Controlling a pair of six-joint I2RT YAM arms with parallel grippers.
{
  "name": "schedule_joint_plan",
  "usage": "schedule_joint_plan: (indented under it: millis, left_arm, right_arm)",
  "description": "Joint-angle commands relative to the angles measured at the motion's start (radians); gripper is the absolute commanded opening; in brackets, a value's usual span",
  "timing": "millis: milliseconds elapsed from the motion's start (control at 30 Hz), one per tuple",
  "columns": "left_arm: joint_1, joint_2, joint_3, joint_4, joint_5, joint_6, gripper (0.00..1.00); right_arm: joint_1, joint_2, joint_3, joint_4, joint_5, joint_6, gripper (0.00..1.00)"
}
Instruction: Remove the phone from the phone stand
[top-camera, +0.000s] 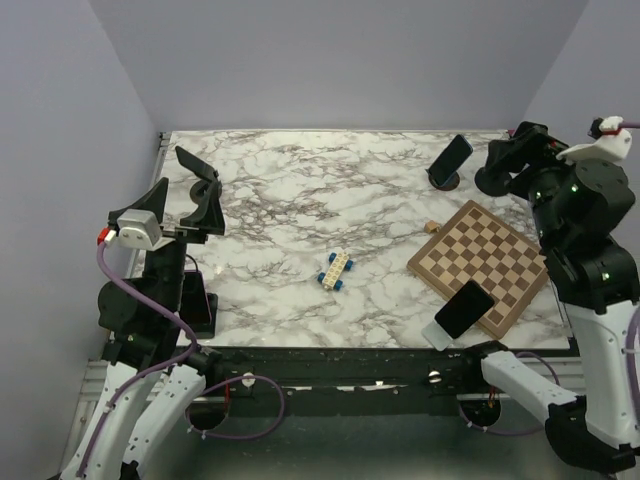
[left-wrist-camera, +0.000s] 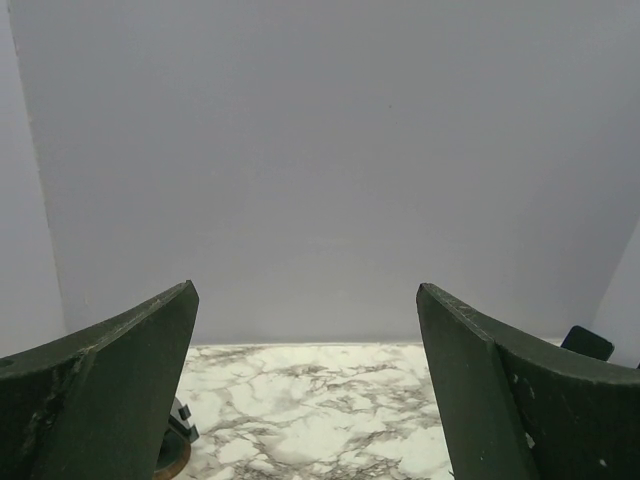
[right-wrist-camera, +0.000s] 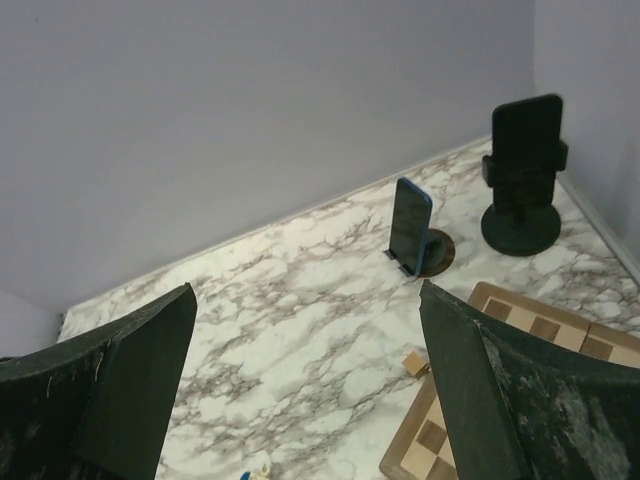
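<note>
Three phones sit on stands on the right side of the tabletop (top-camera: 290, 200), and another at the far left. A blue phone (right-wrist-camera: 410, 222) leans on a brown stand (right-wrist-camera: 438, 256) near the far edge. A black phone (right-wrist-camera: 527, 128) is held upright in a black stand (right-wrist-camera: 520, 230) in the far right corner. A third phone (top-camera: 463, 308) rests on a white stand (top-camera: 436, 338) at the near edge, by the chessboard (top-camera: 490, 255). Cannot tell which is meant.

Both arms hang raised: left pincer (left-wrist-camera: 305, 300) and right pincer (right-wrist-camera: 305, 300), jaws wide apart, empty.

Judgement: right arm's job. Take the phone by its long edges above the cradle lip. Lift along its lean, not sideways, or the stand may tip. The left pincer can pin the base if it rises. Close only once the jaws bracket both edges.
</note>
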Motion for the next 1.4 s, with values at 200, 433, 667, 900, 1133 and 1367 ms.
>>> schedule_joint_plan:
  millis: [200,433,667,900,1133,1367]
  left_arm:
    - [-0.013,0.011,0.031,-0.011,-0.044,0.014,0.98]
    - [-0.021,0.022,0.027,-0.011,-0.056,0.017,0.98]
    - [-0.03,0.026,0.029,-0.015,-0.047,0.01,0.98]
    - [-0.039,0.04,0.032,-0.019,-0.03,-0.007,0.98]
    - [-0.091,0.059,0.048,-0.033,0.061,-0.053,0.98]
    - [-0.232,0.25,0.081,-0.041,0.282,-0.194,0.99]
  right_arm:
    - [-0.002,0.268,0.001,-0.127,-0.459,0.192,1.0]
    - [0.043,0.369,0.004,-0.283,-0.405,0.088,1.0]
    - [0.043,0.412,-0.023,-0.492,-0.235,-0.076,1.0]
    - [0.099,0.511,0.02,-0.585,-0.126,-0.12,1.0]
    - [0.122,0.527,0.069,-0.617,-0.057,-0.063,1.0]
    - [0.121,0.335,0.065,-0.402,-0.138,0.047,1.0]
